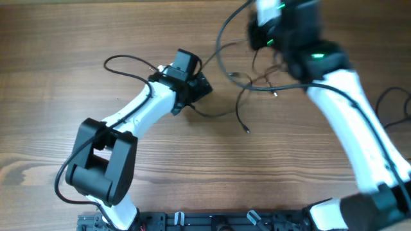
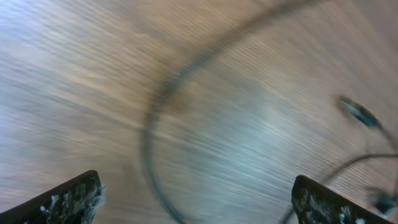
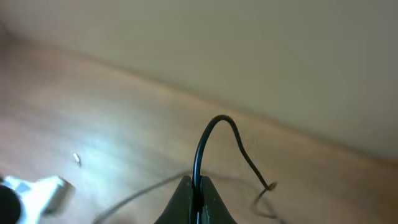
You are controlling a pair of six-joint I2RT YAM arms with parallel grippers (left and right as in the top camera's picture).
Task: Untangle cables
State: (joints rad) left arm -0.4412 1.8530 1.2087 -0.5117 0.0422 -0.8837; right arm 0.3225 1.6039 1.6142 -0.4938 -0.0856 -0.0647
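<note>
**Overhead.** Shows the cables [image 1: 257, 82] as a loose tangle directly under the right gripper [image 1: 260, 35], with single strands trailing out toward the left gripper [image 1: 200, 86]. Right gripper blurred here, so its grip cannot be told from above.

**Left wrist.** Shows the left gripper [image 2: 196, 208] low over the table, fingers [image 2: 68, 199] spread wide, nothing between them. Places one curved cable [image 2: 155, 118] on the wood ahead of the tips and a plug [image 2: 357, 112] ahead and off to one side. Blurred throughout.

**Right wrist.** Shows the right gripper [image 3: 198, 193] pressed together and clamped on one cable [image 3: 208, 134], which arches up out of the tips and drops to a plug tip ahead.

**Step in hand (judged).** Drawing one strand clear of the tangle.

**Next move.** Pull slowly, away from the left gripper. Pin the rest of the bunch with the left gripper first. Stop if the whole tangle follows.

**Surface and room.** Brown wood-grain table [image 1: 64, 38]. Plain pale wall [image 3: 249, 50] beyond its far edge.
</note>
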